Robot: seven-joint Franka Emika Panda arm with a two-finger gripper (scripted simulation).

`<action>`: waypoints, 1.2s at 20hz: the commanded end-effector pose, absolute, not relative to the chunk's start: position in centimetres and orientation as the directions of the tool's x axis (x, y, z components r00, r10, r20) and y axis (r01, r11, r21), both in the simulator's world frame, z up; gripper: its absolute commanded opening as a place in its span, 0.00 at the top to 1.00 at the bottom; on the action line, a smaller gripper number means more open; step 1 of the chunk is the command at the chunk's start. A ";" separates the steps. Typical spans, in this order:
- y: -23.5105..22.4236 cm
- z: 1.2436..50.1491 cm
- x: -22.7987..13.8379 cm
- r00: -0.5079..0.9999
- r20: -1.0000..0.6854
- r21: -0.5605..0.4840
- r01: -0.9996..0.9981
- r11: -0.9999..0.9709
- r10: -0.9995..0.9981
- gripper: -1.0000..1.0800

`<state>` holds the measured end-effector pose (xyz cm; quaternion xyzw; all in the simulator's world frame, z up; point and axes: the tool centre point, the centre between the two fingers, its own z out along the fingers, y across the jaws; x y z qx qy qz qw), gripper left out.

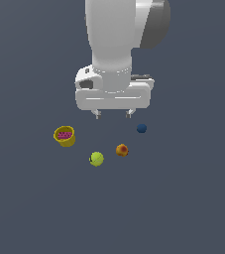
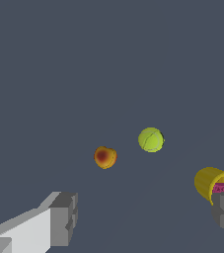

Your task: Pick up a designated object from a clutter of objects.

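Below the wide-open, empty gripper (image 1: 113,114), the small yellow-green tennis-like ball (image 1: 96,158) sits on the dark floor, w/ the orange-red ball (image 1: 122,150) just beside, yellow cup (image 1: 64,136) and dark blue ball (image 1: 141,128) farther off.

The exterior view looks steeply down from a distance, facing the arm's hand (image 1: 113,114) and the grey surface (image 1: 183,198); the wrist view looks out between the fingers (image 2: 64,217), much nearer; both share the yellow-green ball (image 1: 96,158) (image 2: 151,140), orange-red ball (image 1: 122,150) (image 2: 104,157) and yellow cup (image 1: 65,136) (image 2: 209,182).
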<state>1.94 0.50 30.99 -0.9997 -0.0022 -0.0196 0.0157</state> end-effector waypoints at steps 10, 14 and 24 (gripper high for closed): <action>-2.9 21.2 4.2 0.977 0.016 -0.031 -0.213 -0.977 -0.213 0.04; -4.5 16.6 4.5 0.952 0.007 -0.023 -0.307 -0.951 -0.307 0.04; -7.0 10.0 4.2 0.899 0.000 -0.003 -0.438 -0.899 -0.438 0.04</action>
